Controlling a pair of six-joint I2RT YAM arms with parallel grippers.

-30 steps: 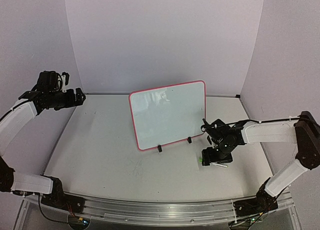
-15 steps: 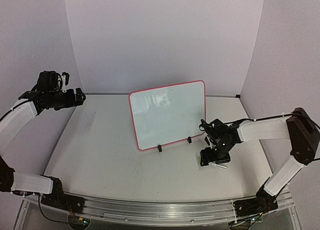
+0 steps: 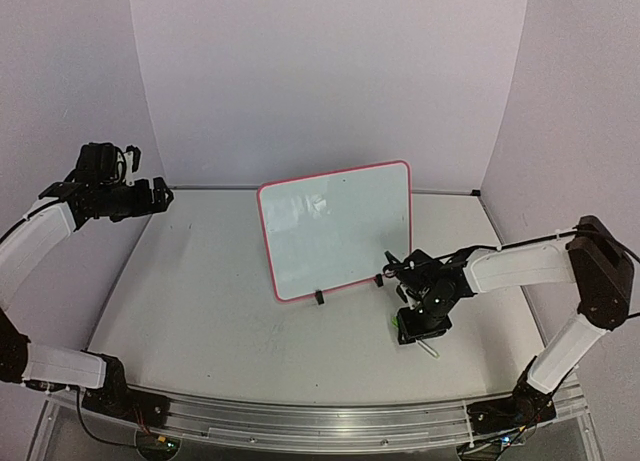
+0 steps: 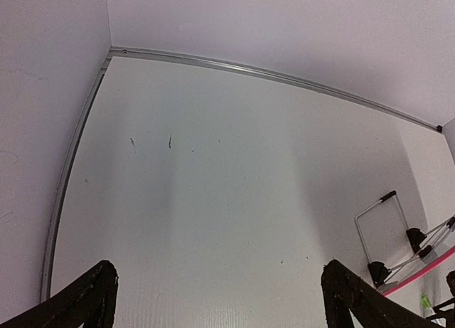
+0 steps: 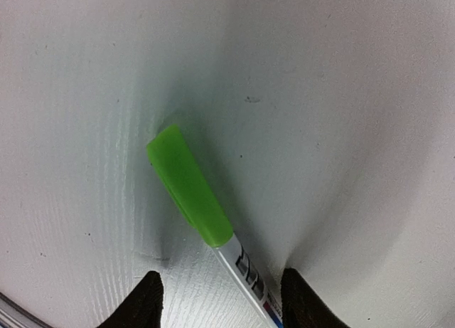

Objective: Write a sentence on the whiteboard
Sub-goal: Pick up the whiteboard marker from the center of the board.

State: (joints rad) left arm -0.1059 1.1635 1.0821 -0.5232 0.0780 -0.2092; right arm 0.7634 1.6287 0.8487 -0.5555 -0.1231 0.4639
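The whiteboard [image 3: 335, 231], white with a red-pink rim, stands tilted on two black clip feet mid-table. Its face shows only reflections, so no sentence is written yet. A marker [image 5: 188, 186] with a green cap and white barrel lies flat on the table right of the board, its cap end [image 3: 398, 322] toward the board. My right gripper [image 3: 413, 326] points down over it, one fingertip on each side of the barrel [image 5: 221, 278], jaws partly narrowed with a gap still showing. My left gripper [image 3: 160, 193] hovers open at the far left [image 4: 219, 271], holding nothing.
The back of the whiteboard with its wire stand [image 4: 387, 225] shows at the right edge of the left wrist view. A metal rail [image 3: 300, 421] runs along the near table edge. Purple walls enclose the table on three sides.
My right gripper has shifted left and toward the near edge, dropped over the marker, and its jaws have narrowed around the barrel. The left arm has not moved.
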